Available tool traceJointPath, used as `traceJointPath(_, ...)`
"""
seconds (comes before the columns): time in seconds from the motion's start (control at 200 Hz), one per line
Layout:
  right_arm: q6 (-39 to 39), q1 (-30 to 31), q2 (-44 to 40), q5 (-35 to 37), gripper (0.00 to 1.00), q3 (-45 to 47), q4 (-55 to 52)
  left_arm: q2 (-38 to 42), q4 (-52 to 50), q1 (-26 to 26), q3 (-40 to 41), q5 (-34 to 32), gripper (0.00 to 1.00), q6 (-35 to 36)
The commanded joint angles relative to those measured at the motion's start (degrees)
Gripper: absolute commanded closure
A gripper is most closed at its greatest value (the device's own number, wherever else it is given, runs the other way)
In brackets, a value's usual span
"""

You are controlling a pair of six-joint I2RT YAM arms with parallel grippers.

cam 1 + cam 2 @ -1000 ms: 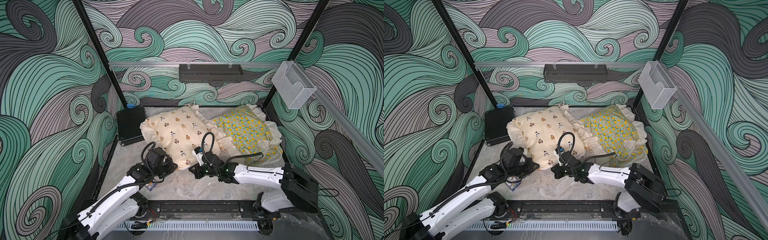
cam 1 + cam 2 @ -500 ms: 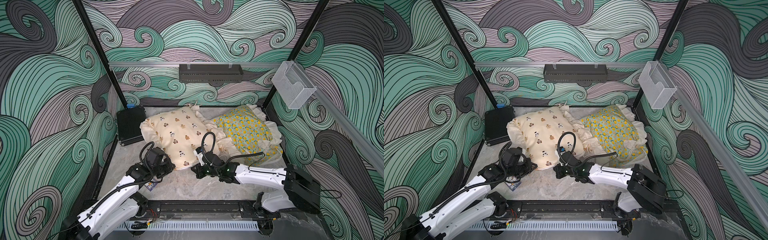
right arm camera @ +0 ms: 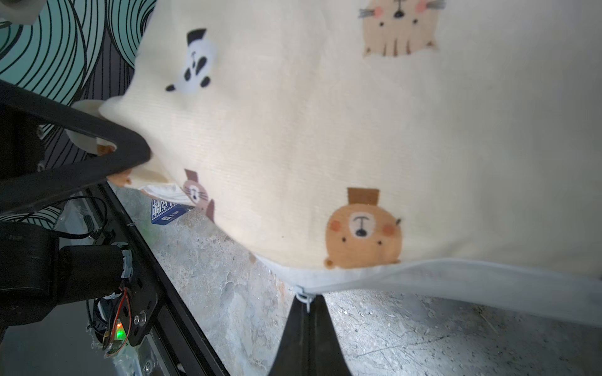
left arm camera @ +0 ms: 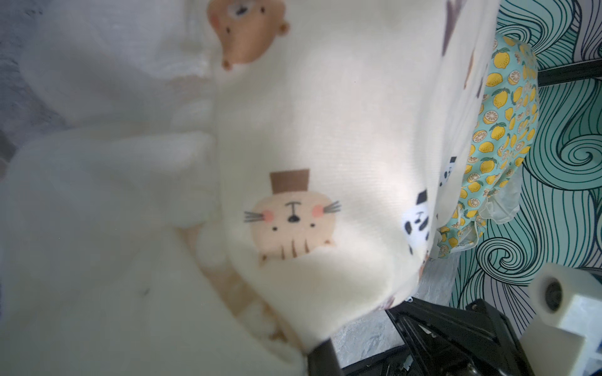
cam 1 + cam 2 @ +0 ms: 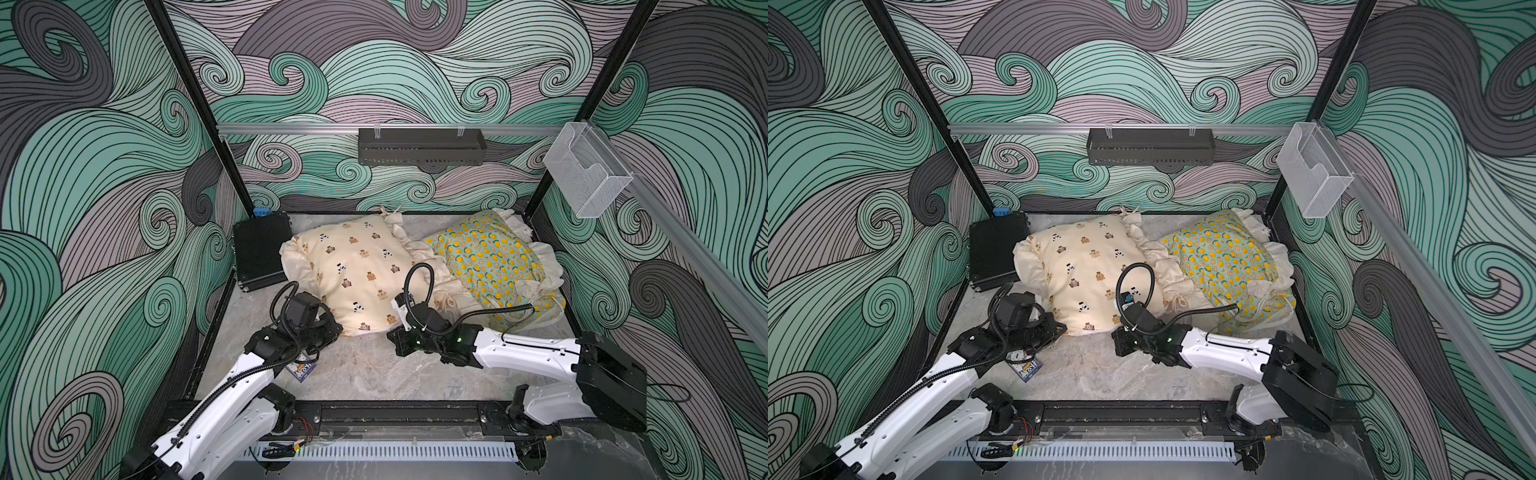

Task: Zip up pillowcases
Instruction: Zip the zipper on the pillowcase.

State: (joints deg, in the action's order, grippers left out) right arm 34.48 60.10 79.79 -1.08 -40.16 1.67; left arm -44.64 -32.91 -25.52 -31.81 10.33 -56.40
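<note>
The cream pillowcase (image 5: 353,270) with little bears and pandas lies in the middle of the grey tabletop (image 5: 374,374), a bit toward 12 o'clock. The lemon pillowcase (image 5: 486,257) lies on its 3 o'clock side, and their ruffles touch. A black box (image 5: 259,249) sits just beside the cream one at 9 o'clock.

The left end effector (image 5: 330,330) is at the cream pillowcase's 7 o'clock corner. Its fingers are pressed together and pinch the cloth there. In the left wrist view the cloth fills most of the picture, and only a black fingertip (image 4: 321,353) peeks out.

The right end effector (image 3: 306,304) is at the 5 o'clock corner. Its fingers are pressed together on the tiny zipper pull (image 3: 302,293). A white zipper strip (image 3: 456,280) runs along the pillowcase's edge from the pull. How far it is zipped, I cannot tell.

A small blue card (image 5: 303,370) lies on the tabletop near the left arm.
</note>
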Motion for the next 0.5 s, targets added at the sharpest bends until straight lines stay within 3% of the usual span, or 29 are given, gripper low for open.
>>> traceJointPath(0.0,-0.79,-0.55,-1.47,2.50,1.00,-0.70,-4.41,1.12,-2.61,1.90,-2.11,-3.89,1.00,0.85)
traceJointPath(0.495,-1.48,-2.38,-4.48,4.31,1.00,1.41,-6.42,2.18,-4.27,7.96,-2.35,-2.10,1.00,2.74)
